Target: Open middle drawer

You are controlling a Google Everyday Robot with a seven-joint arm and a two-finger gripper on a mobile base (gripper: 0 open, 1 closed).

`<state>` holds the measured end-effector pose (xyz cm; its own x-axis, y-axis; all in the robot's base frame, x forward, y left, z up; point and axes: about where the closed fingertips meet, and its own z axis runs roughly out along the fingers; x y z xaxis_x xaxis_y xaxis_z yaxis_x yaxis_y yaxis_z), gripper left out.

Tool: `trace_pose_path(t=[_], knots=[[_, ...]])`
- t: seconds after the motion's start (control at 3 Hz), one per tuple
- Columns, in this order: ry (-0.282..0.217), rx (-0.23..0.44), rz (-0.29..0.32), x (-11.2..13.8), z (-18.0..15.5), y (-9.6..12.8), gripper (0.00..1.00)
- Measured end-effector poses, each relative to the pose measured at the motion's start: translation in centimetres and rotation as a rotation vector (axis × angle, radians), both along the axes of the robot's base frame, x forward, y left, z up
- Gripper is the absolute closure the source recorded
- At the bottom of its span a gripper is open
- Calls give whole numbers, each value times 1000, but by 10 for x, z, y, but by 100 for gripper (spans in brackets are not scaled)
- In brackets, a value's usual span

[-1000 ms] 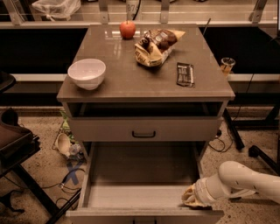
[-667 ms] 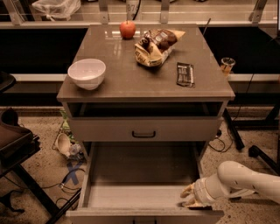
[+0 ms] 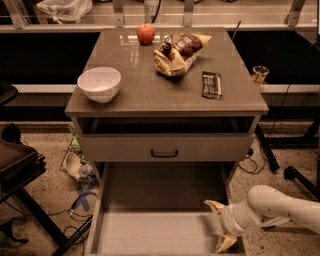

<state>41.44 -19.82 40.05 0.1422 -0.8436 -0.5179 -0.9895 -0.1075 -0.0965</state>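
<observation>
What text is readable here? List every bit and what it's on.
Nothing reads clearly.
Chip bag: print too blurred.
Dark wrapper: print too blurred.
Label at top edge: digits, too blurred.
Gripper, open at the right side of the pulled-out drawer: no text.

A red apple [image 3: 146, 33] stands at the back of the cabinet top [image 3: 150, 95], just left of a crumpled chip bag [image 3: 177, 52]. A dark snack bar [image 3: 211, 84] lies to the right and a white bowl [image 3: 99, 84] near the left edge. Cables [image 3: 75, 212] trail across the floor. The gripper [image 3: 220, 225] sits low at right, below the tabletop.
</observation>
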Motion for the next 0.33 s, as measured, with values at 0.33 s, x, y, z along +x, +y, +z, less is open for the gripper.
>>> trace_pose_path(t=[0.33], knots=[[0, 0, 0, 0, 0, 0, 0]])
